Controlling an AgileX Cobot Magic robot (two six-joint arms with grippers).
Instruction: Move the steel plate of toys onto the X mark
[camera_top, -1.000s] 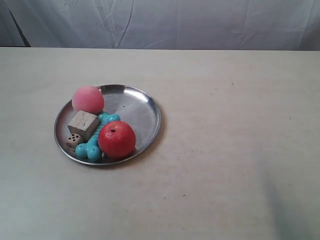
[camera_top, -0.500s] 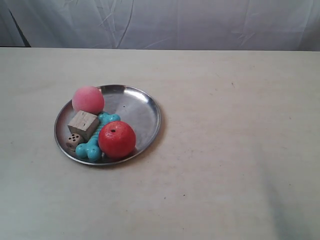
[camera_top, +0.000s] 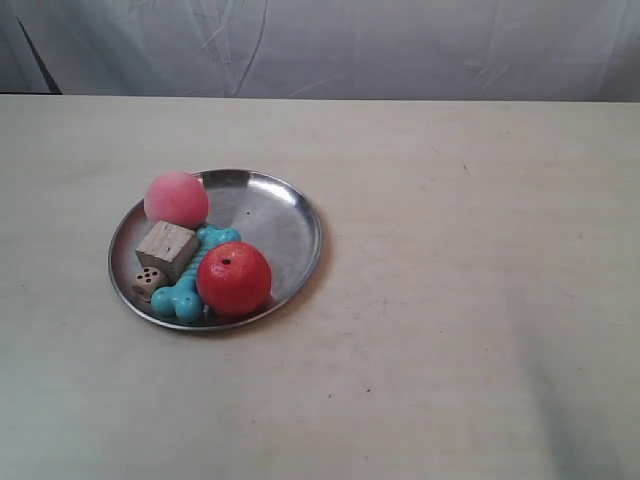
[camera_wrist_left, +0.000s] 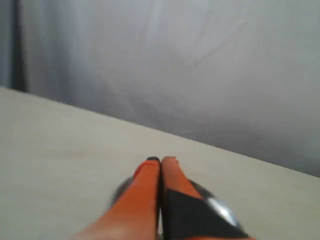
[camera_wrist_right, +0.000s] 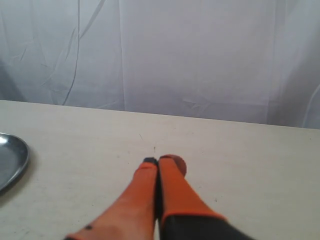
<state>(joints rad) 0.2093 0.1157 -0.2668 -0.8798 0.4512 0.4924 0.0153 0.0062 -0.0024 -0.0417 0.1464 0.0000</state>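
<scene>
Though checked against earlier, no shift in steel plate (camera_top: 282, 226), centre-left of frame; left claw (camera_wrist_left: 161, 159) pressed together; right claw (camera_wrist_right: 157, 160) likewise.

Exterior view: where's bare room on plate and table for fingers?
On the steel plate, the upper-right half is bare, between pink ball and red ball. The table is open all around it, widest at view's right. Crowded: cube, die, teal bone at lower-left rim.
</scene>
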